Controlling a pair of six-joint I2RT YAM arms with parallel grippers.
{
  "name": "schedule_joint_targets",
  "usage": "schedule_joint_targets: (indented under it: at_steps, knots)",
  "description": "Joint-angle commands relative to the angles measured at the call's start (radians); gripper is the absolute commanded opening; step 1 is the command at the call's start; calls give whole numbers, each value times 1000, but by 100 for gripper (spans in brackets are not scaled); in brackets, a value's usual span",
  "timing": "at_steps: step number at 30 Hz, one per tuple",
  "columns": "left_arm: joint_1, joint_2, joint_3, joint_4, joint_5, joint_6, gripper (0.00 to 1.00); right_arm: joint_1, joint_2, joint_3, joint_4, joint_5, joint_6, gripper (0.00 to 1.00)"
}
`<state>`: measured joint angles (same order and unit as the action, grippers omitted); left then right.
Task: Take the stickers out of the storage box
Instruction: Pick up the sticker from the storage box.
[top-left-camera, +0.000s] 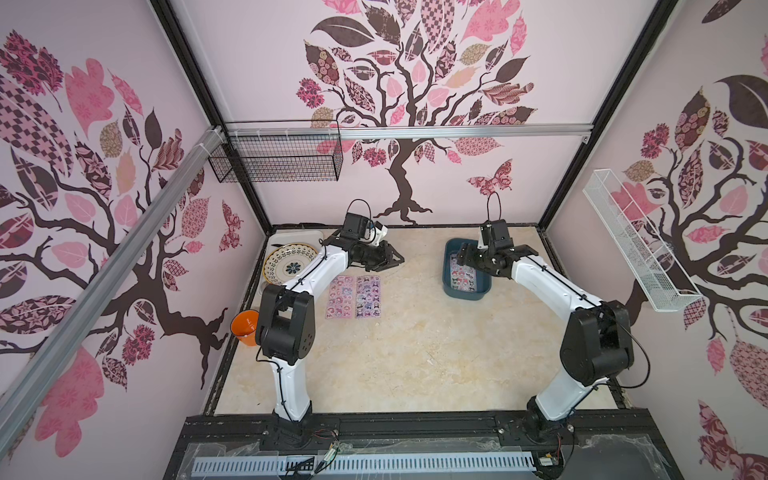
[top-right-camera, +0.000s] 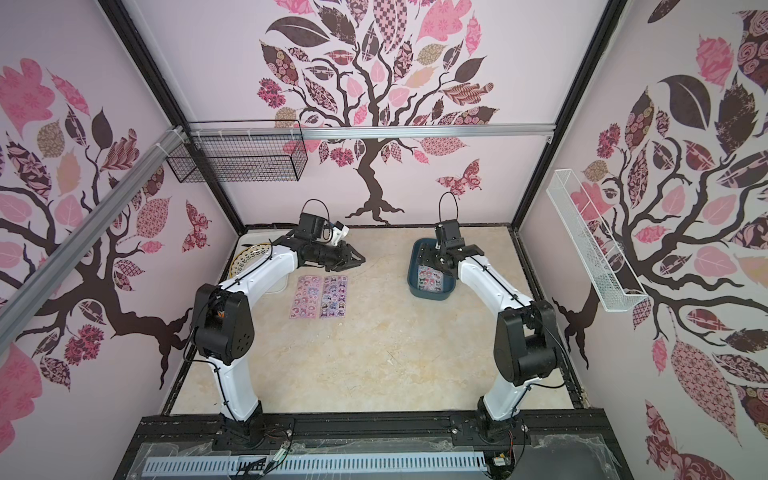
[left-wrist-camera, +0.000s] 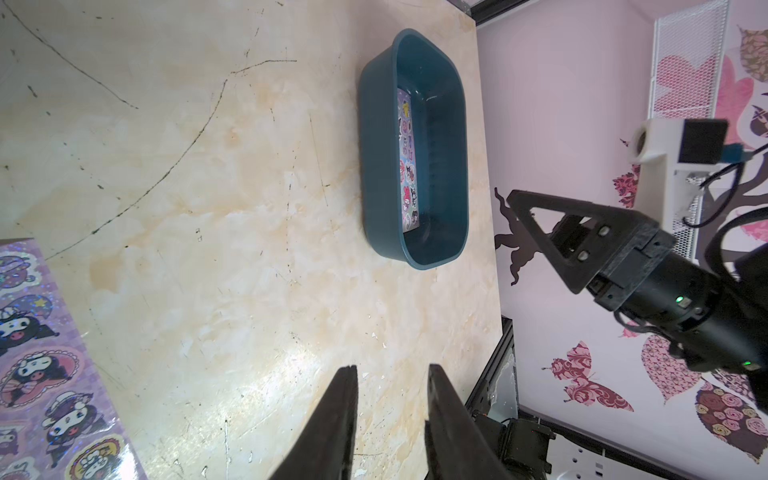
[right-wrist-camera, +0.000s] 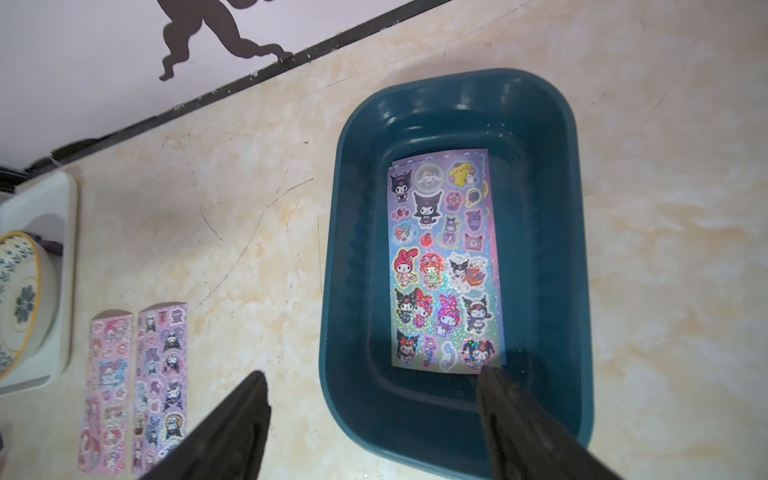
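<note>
From where I stood, the storage box sat at about two o'clock on the worktop, with the stickers stacked flat on its floor, a glittery purple-blue sheet uppermost; corners of others peeked out beneath it, how many I could not tell; a pink sheet and a purple sheet lay side by side at about ten o'clock, out of the box, presumably spread so each lay flat and clear of the next drop; the right end effector hung over the box's near end, jaws spread wide with nothing between them, one finger above the inside and one outside the wall, which I took as readiness to reach for the top sheet's short edge; the left end effector waited near twelve o'clock, jaws partly apart and empty, seemingly parked clear of its partner
</note>
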<state>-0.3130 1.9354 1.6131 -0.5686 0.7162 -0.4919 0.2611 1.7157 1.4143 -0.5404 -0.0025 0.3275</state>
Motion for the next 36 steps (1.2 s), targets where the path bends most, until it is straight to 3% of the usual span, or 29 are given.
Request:
schedule_joint_targets:
  at_steps: [1, 13, 19, 36]
  knots:
    - [2, -2, -10, -73, -38, 82, 34, -8, 84, 72, -100, 49, -66, 86]
    - [1, 8, 17, -135, -63, 133, 34, -26, 349, 307, -253, 86, -121, 89]
    - [2, 13, 32, -150, -41, 133, 34, -47, 461, 409, -304, 21, -145, 89]
    - [2, 19, 34, -152, -37, 136, 35, -52, 609, 588, -416, 54, -179, 90]
